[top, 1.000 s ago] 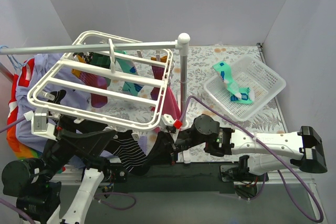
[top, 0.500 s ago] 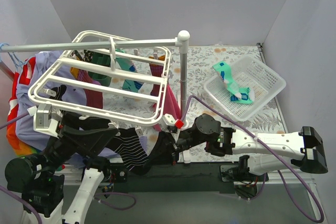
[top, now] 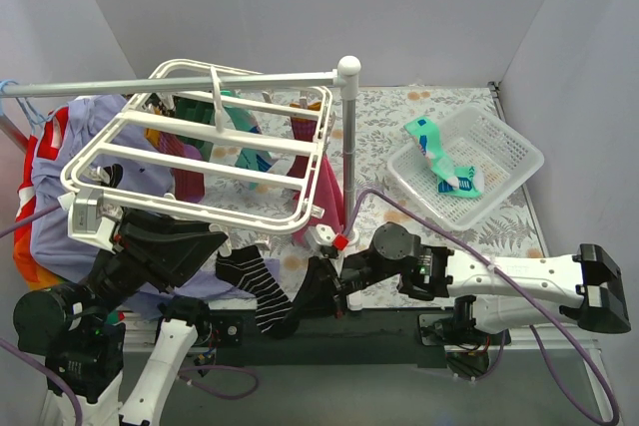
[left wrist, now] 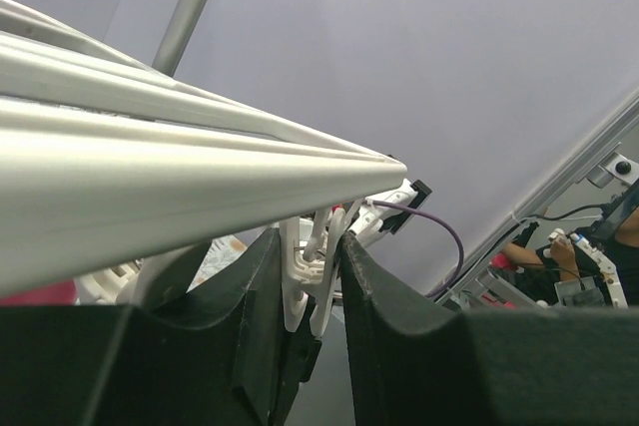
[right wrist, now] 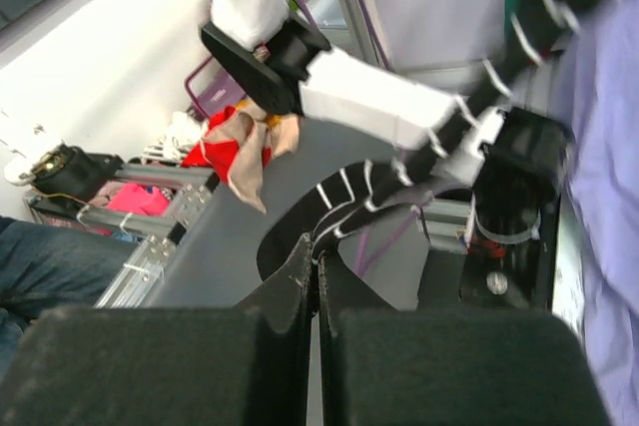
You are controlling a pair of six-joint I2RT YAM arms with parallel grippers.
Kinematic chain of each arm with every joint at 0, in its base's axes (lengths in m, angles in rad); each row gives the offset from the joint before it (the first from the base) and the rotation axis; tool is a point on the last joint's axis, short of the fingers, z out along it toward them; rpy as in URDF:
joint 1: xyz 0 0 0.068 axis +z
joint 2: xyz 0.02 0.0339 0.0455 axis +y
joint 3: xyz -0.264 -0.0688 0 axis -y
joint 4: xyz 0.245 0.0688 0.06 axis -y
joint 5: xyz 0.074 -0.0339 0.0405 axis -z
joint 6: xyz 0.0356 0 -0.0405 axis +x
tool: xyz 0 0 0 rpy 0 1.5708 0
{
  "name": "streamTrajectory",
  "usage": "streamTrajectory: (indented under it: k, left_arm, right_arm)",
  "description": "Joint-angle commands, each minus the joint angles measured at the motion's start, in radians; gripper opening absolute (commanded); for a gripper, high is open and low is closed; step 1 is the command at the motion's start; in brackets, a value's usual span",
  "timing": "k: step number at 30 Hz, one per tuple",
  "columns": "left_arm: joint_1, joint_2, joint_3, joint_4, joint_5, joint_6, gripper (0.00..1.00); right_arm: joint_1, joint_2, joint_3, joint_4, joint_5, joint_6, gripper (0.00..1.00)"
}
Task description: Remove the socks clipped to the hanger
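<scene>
The white hanger (top: 200,152) hangs tilted from the rail, with teal, magenta and orange socks (top: 245,142) clipped under it. A black striped sock (top: 250,281) has come off a clip at its front edge. My left gripper (top: 225,241) is below that edge. In the left wrist view its fingers press both sides of a white clip (left wrist: 318,261) under the hanger's bar (left wrist: 150,177), so the left gripper (left wrist: 312,281) is shut on the clip. My right gripper (right wrist: 318,261) is shut on the black striped sock (right wrist: 399,187), and in the top view this right gripper (top: 296,314) holds the sock's lower end.
A grey rail (top: 180,84) on a pole (top: 347,142) carries the hanger. A lavender shirt (top: 50,202) hangs at the left. A white mesh basket (top: 519,152) at the back right holds a teal sock (top: 439,162).
My left gripper's fingers have closed onto the clip. The hanger has swung a little up and right. My right gripper has moved slightly lower with the black sock.
</scene>
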State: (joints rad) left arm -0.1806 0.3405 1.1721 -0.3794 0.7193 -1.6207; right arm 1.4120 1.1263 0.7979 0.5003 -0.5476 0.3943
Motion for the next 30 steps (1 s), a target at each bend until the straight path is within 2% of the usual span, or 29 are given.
streamTrajectory:
  k: [1, 4, 9, 11, 13, 15, 19, 20, 23, 26, 30]
  left_arm:
    - [0.000, 0.029, -0.014, 0.014, 0.006, 0.001, 0.04]
    - [-0.002, 0.028, -0.014, 0.002, 0.008, 0.008, 0.04]
    - [0.000, 0.014, -0.022, -0.022, 0.006, 0.015, 0.04]
    - [0.000, 0.011, -0.025, -0.032, 0.006, 0.018, 0.04]
    - [0.000, 0.008, -0.026, -0.038, 0.005, 0.021, 0.04]
    - [0.000, 0.006, -0.028, -0.044, 0.005, 0.021, 0.04]
    - [0.000, -0.001, -0.035, -0.046, 0.003, 0.018, 0.04]
    - [0.000, -0.004, -0.035, -0.049, 0.006, 0.018, 0.04]
    - [-0.002, -0.003, -0.034, -0.056, 0.006, 0.021, 0.04]
    - [-0.002, -0.001, -0.032, -0.059, 0.006, 0.021, 0.03]
    - [0.000, -0.003, -0.019, -0.065, 0.005, 0.021, 0.03]
  right_arm:
    - [-0.031, -0.095, -0.069, -0.071, 0.082, 0.008, 0.01]
    - [-0.094, -0.170, -0.111, -0.198, 0.173, 0.011, 0.01]
    - [-0.286, -0.313, -0.141, -0.423, 0.313, -0.008, 0.01]
    - [-0.373, -0.374, -0.109, -0.592, 0.444, -0.024, 0.01]
    - [-0.435, -0.407, -0.060, -0.682, 0.602, -0.061, 0.01]
    - [-0.540, -0.407, -0.028, -0.775, 0.670, -0.098, 0.01]
    - [-0.767, -0.355, 0.044, -0.810, 0.671, -0.150, 0.01]
    - [-0.857, -0.336, 0.081, -0.813, 0.669, -0.156, 0.01]
    - [-1.029, -0.232, 0.165, -0.824, 0.692, -0.170, 0.01]
    - [-1.161, -0.129, 0.222, -0.829, 0.713, -0.175, 0.01]
    - [-1.237, -0.037, 0.280, -0.835, 0.750, -0.179, 0.02]
